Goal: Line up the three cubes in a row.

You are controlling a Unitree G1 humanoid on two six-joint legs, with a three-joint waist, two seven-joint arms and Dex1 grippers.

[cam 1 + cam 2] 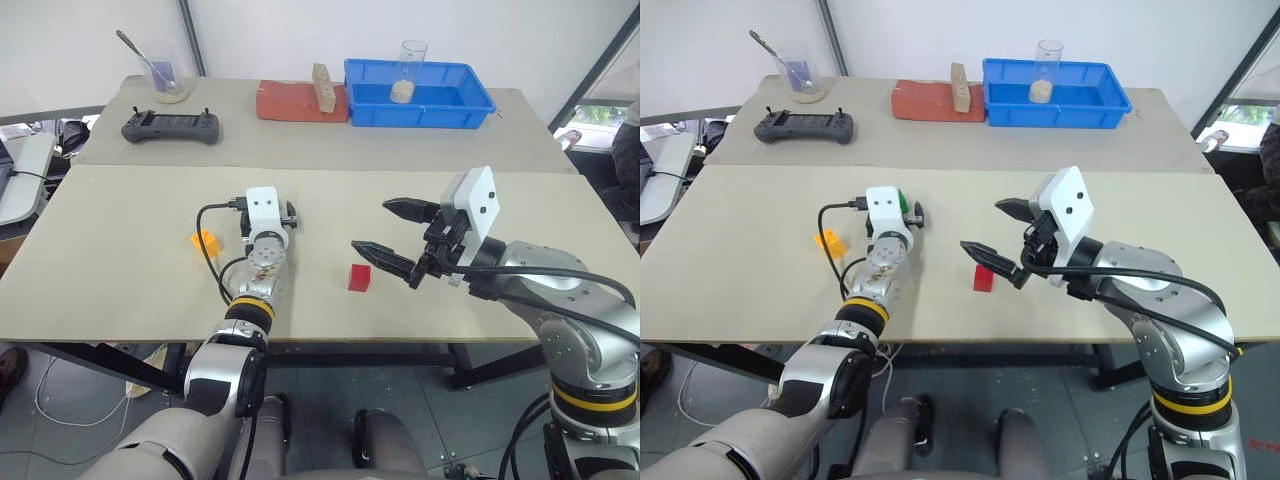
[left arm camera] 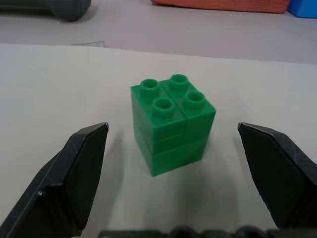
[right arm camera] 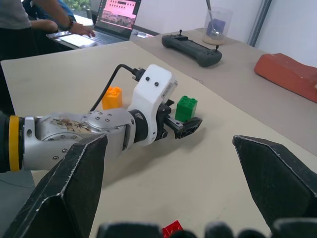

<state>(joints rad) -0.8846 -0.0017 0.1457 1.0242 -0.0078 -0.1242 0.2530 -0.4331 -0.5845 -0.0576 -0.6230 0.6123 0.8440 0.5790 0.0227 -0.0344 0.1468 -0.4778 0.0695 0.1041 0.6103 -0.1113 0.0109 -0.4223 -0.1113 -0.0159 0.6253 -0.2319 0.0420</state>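
One green cube (image 2: 171,124) between, untouched by, open left claw (image 2: 181,171) fingers.

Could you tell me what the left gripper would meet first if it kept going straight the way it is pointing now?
Most likely the green cube. The left gripper is open, and the cube stands on the table just ahead, roughly centred between its two fingers, not yet touched, so it would pass between them first.

No text, label, brand, number or sign can be read on anything here. The laptop screen (image 3: 118,12), beyond the orange-yellow cube (image 3: 112,97) at the table's far side, shows pink panels, but whatever is written on it is too small to read.
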